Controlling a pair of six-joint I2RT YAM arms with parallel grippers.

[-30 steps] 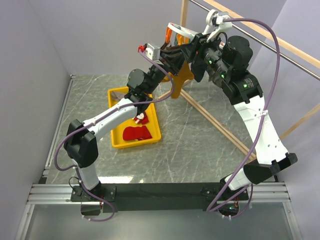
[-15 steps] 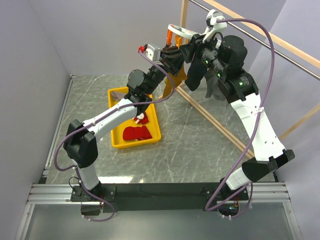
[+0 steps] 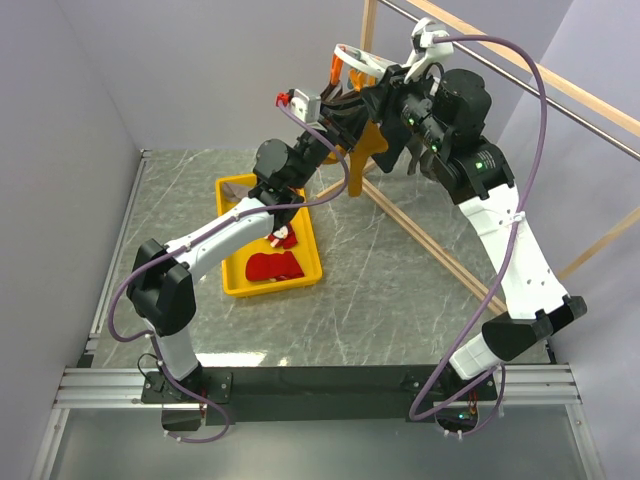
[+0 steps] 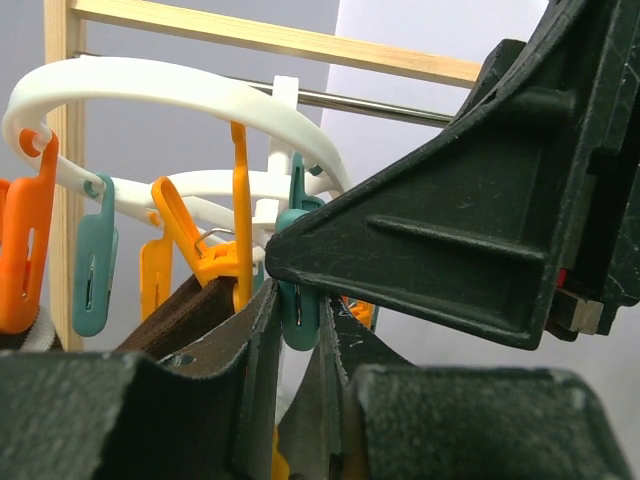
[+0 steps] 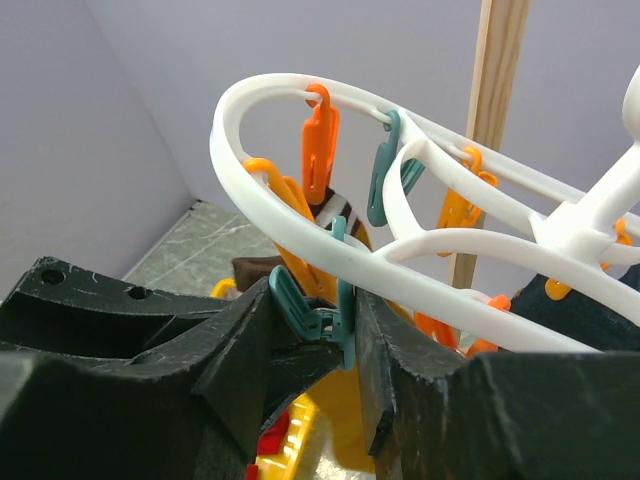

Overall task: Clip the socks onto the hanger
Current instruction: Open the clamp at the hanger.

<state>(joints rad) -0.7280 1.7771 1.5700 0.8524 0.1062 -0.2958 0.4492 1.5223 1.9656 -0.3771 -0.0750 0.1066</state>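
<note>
Lurker: Socks, where are they at? And the hanger?

Operator: hanger is up in the air over the far right corner of the bench, right by the metal rod of the wooden frame. I see a mustard sock dangling under it. A dark navy sock shows below the ring in my right wrist cam. Two red socks lie in the yellow tray, which sits toward the far left edge of the bench, well apart from the hanger.

Lurker: ok, and the grippers?

Operator: both are up at the hanger, pretty much nose to nose. My left gripper has its jaws pinching a teal clip that hangs off the ring. My right gripper has its jaws pressed in on a teal clip too. Honestly I can't tell from the cams whether it's the same one. Orange clips and more teal ones hang along the ring on either side. From the top cam I can make out some of the orange clips.
</note>
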